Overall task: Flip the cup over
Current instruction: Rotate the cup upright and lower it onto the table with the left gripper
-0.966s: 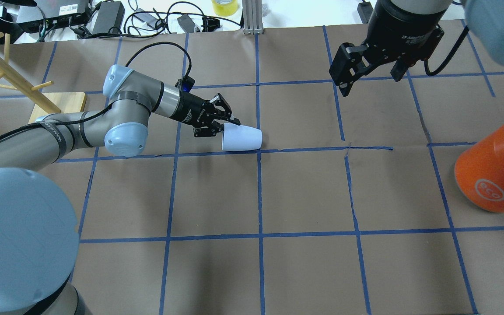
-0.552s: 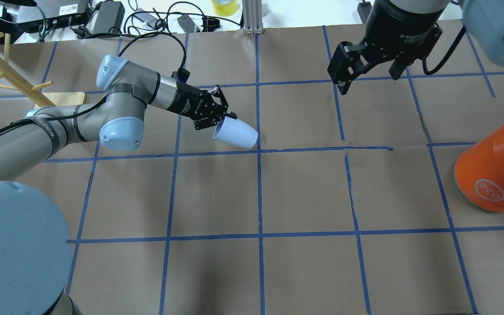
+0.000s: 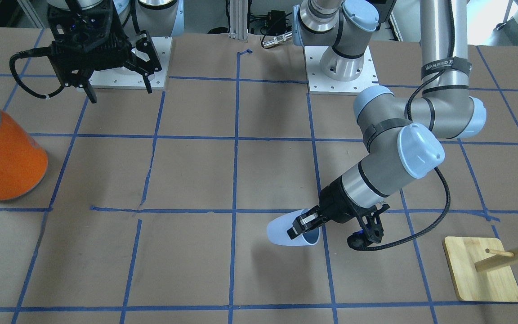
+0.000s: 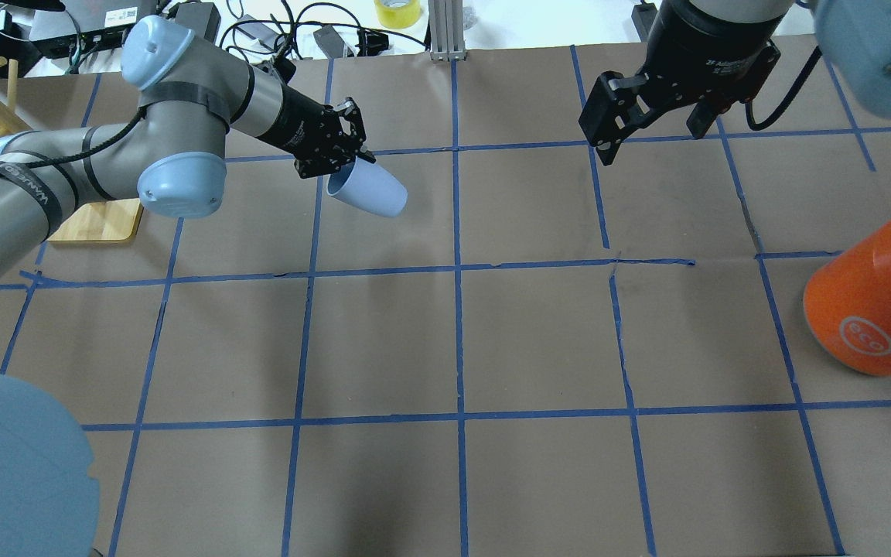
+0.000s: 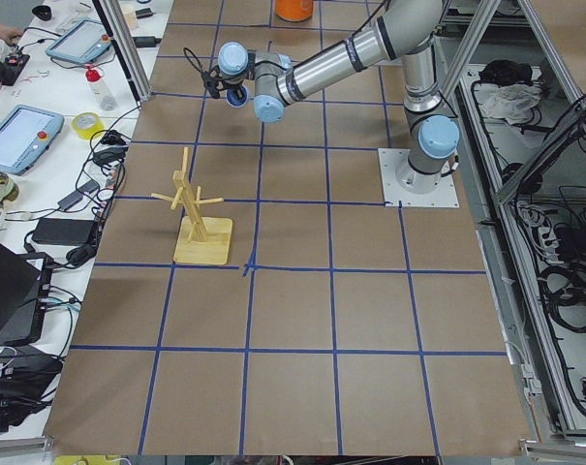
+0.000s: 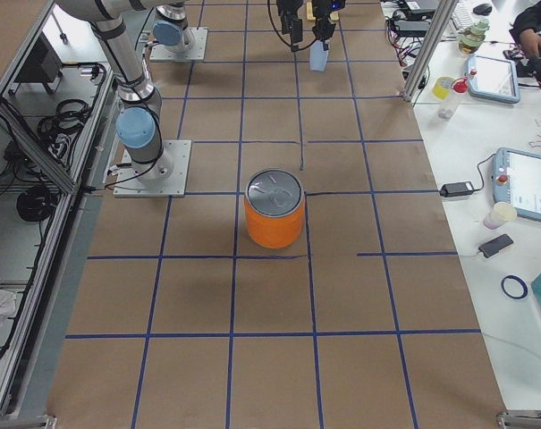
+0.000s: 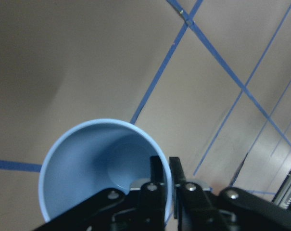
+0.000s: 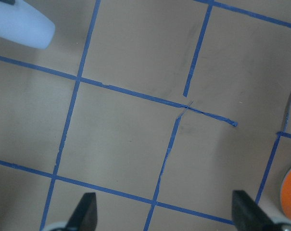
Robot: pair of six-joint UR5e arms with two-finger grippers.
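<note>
The flip looks to be at mid-carry. The left tool pinches the cup by its rim, one jaw inside the mouth and one outside, as the left wrist view shows. The cup hangs tilted clear of the tabletop, mouth toward the arm and rounded base pointing away. In the overhead view it sits toward 11 o'clock of the tabletop's middle.

The next move probably calls for a wrist roll to bring the cup's axis vertical, then a slow descent until it meets the surface squarely. Only then should the jaws part, since a rim pinch gives little hold against twisting.

The right tool hovers at about 1 o'clock with its jaws spread wide, holding nothing.

The tabletop is brown paper gridded with blue tape — flat, with a small tear in the tape near the middle. An orange can stands at 3 o'clock and a wooden stand at 9 o'clock. Beyond the 12 o'clock edge lie cables and a yellow tape roll.
</note>
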